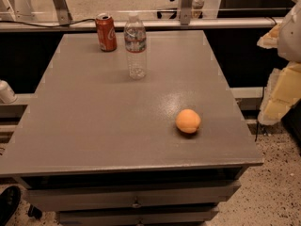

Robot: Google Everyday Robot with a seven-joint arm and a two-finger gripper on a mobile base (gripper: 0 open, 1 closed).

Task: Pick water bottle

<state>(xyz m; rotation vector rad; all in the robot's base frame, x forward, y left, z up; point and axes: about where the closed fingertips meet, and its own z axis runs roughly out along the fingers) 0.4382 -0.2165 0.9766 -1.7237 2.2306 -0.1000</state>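
The water bottle (135,46) is a clear ribbed plastic bottle with a white cap and a white-and-red label band. It stands upright on the grey table (94,121), in the far middle part. A red soda can (106,32) stands just left of it and a little further back, apart from it. My gripper (278,91) shows as pale white and yellowish parts at the right edge of the view, off the table's right side. It is far from the bottle and holds nothing that I can see.
An orange round fruit (188,121) lies on the table's near right part. The table has drawers (136,196) below its front edge. A railing (155,23) runs behind the table. A white object (5,92) sits at the left edge, below table level.
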